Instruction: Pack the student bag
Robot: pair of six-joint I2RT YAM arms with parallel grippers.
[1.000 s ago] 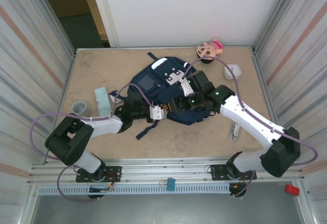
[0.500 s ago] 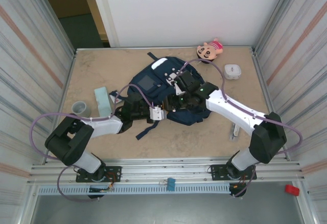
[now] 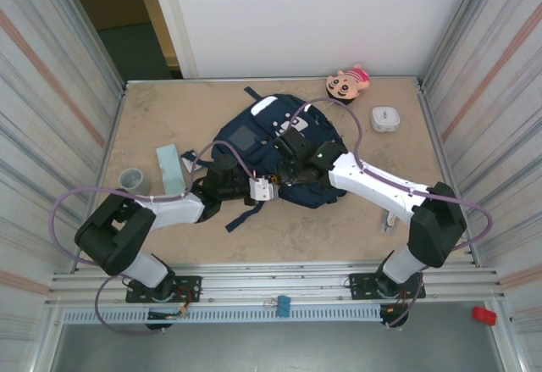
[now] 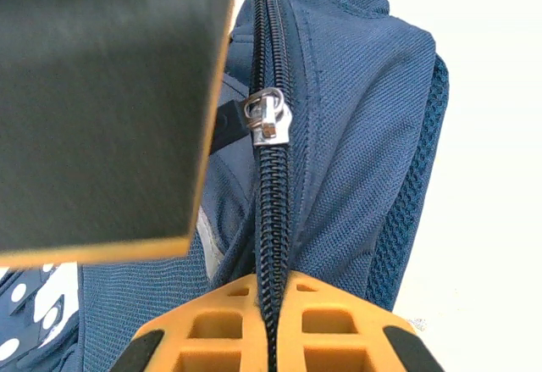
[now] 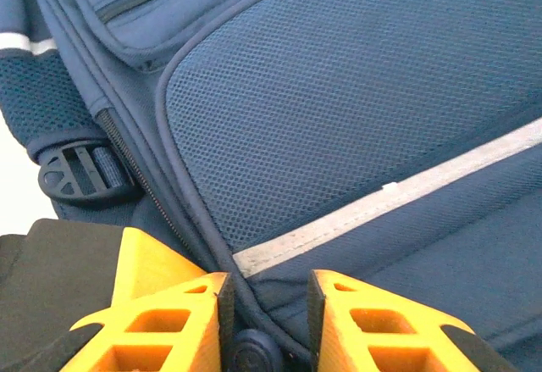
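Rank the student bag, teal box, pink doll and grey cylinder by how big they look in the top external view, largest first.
1. student bag, by far the largest.
2. teal box and pink doll: they look about alike, so no ranking between them.
3. grey cylinder, the smallest.

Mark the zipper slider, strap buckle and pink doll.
zipper slider (image 4: 270,122), left wrist view, its metal body.
strap buckle (image 5: 62,175), right wrist view, its black frame.
pink doll (image 3: 341,82), top external view, its face.
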